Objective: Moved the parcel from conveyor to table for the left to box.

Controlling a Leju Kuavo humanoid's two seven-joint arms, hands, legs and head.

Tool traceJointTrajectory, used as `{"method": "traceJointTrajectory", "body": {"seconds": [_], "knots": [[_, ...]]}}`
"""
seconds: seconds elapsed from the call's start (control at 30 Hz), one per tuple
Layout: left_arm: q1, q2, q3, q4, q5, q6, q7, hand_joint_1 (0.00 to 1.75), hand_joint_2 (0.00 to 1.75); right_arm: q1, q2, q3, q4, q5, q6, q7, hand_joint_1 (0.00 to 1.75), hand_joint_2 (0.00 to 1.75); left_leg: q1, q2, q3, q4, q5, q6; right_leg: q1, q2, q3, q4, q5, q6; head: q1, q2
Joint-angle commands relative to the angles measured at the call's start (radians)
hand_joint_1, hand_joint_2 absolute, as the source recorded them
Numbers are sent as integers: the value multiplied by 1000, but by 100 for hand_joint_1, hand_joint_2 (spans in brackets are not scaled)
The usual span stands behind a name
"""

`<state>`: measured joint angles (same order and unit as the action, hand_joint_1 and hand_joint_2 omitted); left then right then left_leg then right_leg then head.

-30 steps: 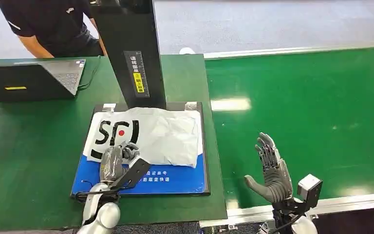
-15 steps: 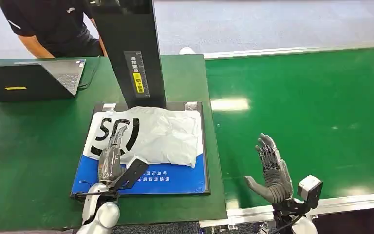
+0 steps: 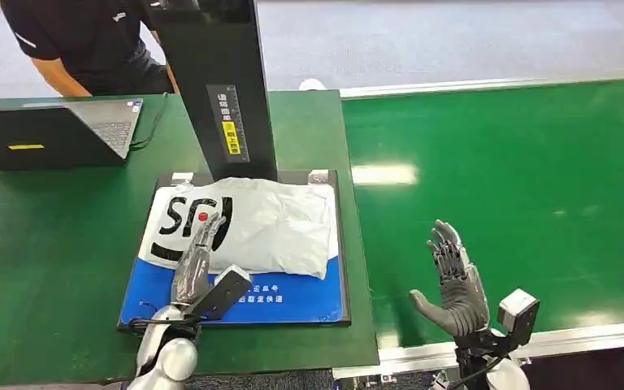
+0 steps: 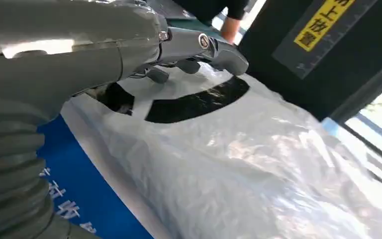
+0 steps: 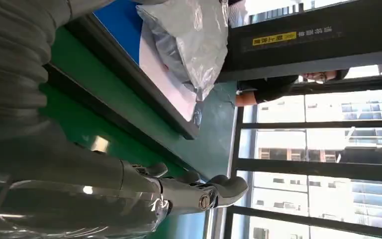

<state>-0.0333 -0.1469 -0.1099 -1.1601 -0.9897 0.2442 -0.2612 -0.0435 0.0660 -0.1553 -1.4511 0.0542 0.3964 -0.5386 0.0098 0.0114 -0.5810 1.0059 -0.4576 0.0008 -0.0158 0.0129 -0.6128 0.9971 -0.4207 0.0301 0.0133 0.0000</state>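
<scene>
The parcel (image 3: 260,223), a white-grey plastic mailer with black letters and a red dot, lies on the blue and black platform (image 3: 292,296) on the green table. My left hand (image 3: 195,260) reaches over the parcel's near left part, fingers stretched out onto the printed letters; up close the fingertips (image 4: 224,52) hover at or on the bag (image 4: 258,164). Holding nothing, my right hand (image 3: 455,280) stands upright with fingers spread above the green conveyor belt (image 3: 520,187), to the right of the platform. The right wrist view shows the parcel's edge (image 5: 194,45).
A black post (image 3: 219,81) with a yellow label rises just behind the parcel. A laptop (image 3: 49,130) sits at the table's far left, and a person in a dark shirt (image 3: 81,41) is behind it. The conveyor's metal rail (image 3: 536,341) runs along the near side.
My left hand's fingers have uncurled and stretched forward over the parcel's printed letters. The right hand has stayed where it was.
</scene>
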Motion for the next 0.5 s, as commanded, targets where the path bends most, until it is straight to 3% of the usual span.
{"method": "traceJointTrajectory", "body": {"seconds": [0.03, 0.5], "knots": [[-39, 33, -15, 78, -206, 90, 157, 0, 175, -14, 15, -13, 32, 1, -1, -2, 0, 175, 0, -1, 2, -2, 0, 0, 0, -1, 2, -1, 0, -2, 0, 0], [-55, 17, 29, 117, -337, 63, 232, 0, 175, -4, 24, -24, 16, 5, 3, 7, 0, 175, 0, -1, 3, -2, 0, -1, 0, -2, 2, -1, 0, -2, 0, 0]]}}
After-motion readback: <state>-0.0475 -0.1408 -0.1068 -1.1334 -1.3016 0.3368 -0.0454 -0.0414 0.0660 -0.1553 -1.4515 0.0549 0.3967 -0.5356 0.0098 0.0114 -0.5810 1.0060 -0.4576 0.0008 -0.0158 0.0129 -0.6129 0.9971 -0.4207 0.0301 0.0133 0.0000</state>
